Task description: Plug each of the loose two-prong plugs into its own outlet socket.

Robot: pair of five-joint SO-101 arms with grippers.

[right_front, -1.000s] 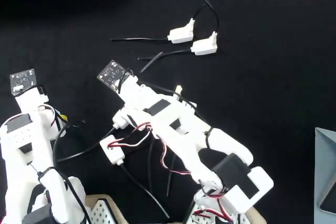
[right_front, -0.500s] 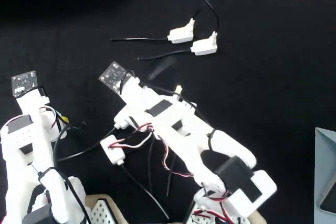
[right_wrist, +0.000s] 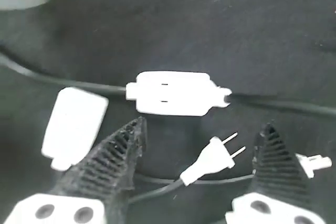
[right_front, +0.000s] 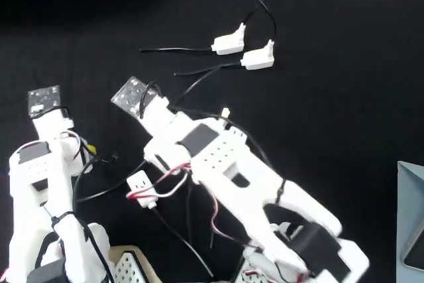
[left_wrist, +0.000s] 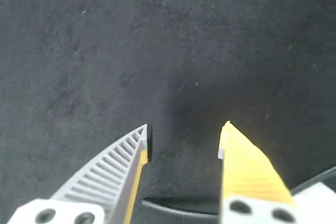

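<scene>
Between the fingers of the right end effector (right_wrist: 203, 124), set back from the fingertips toward the wrist, lies a loose white two-prong plug (right_wrist: 210, 158) on the black tabletop (left_wrist: 157, 35). The end effector is wide open and holds nothing. Just beyond its fingertips lies a white outlet socket (right_wrist: 176, 93). The socket's long axis runs across the gap, roughly parallel to the line joining the two fingertips.

The plug's long axis lies obliquely across the gap. Its cable trails toward one finger and its prongs point toward the other, angled slightly outward toward the socket. The prongs are not in line with the socket's slots, so the plug probably needs turning once it is gripped.

A second plug (right_wrist: 311, 163) lies just outside one finger, and a white block (right_wrist: 73, 127) lies just outside the other.

The left end effector (left_wrist: 186, 126) is also open and empty, over bare tabletop, with a dark cable (left_wrist: 178, 205) crossing near the base of its fingers. The right arm is judged the nearer to the plug.
</scene>
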